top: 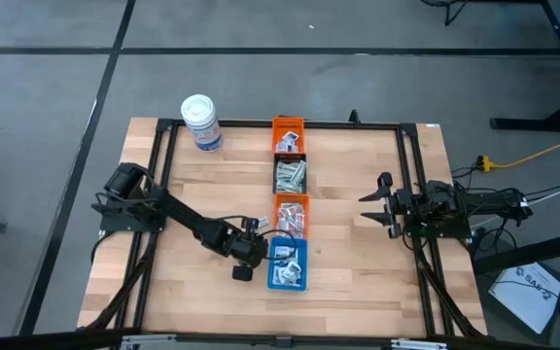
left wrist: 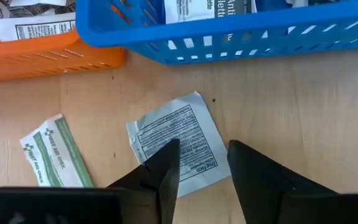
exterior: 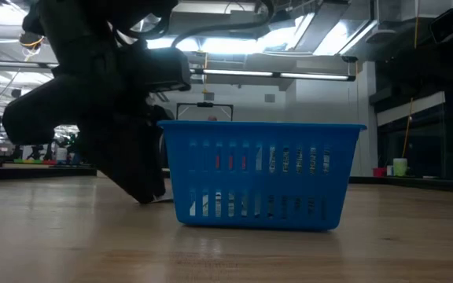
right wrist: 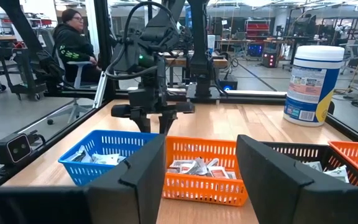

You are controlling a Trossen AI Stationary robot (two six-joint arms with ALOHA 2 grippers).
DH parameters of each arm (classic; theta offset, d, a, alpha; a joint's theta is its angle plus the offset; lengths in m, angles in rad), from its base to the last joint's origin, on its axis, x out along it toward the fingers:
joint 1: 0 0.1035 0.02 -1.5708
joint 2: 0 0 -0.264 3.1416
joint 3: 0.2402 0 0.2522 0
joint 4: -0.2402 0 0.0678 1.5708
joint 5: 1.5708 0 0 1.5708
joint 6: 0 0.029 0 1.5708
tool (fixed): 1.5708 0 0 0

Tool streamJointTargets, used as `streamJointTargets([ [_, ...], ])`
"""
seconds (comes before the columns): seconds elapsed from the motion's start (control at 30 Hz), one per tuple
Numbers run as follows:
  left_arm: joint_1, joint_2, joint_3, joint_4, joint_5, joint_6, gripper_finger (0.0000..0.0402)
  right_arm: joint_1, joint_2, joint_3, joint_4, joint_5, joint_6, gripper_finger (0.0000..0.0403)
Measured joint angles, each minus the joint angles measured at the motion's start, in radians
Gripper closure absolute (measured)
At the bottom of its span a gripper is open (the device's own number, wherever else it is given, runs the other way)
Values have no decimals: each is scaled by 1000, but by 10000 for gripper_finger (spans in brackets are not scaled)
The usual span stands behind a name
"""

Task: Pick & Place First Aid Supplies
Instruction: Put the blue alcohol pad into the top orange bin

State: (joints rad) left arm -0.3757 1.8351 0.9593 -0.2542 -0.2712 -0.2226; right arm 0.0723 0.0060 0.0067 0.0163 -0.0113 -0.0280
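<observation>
Pick step: left gripper (left wrist: 202,163) spread over white printed packet (left wrist: 174,144) lying on table (left wrist: 291,93) beside blue bin (left wrist: 229,34), near orange bin. Next: lower, pinch, lift into bin. Right gripper (right wrist: 201,163) spread, idle near right edge.

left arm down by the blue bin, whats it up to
The left claw is open, lowered over a white printed packet lying loose on the table beside the blue bin; nothing is gripped yet. A green-striped packet lies next to it. The right claw waits open at the table's right side. Other packets already sit in the bins.
</observation>
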Motion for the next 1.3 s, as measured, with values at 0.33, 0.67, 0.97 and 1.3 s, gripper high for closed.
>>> streamJointTargets([
  [0.33,5,12,0,-11,45,-26,310,0,0,0,0,0,0,208],
  [0.67,9,14,-1,-14,116,-68,399,0,0,0,0,0,0,208],
  [0.97,3,-89,-9,3,99,-167,399,0,0,0,0,0,0,208],
  [1.3,-19,-119,-7,26,137,-131,361,0,0,0,0,0,0,208],
])
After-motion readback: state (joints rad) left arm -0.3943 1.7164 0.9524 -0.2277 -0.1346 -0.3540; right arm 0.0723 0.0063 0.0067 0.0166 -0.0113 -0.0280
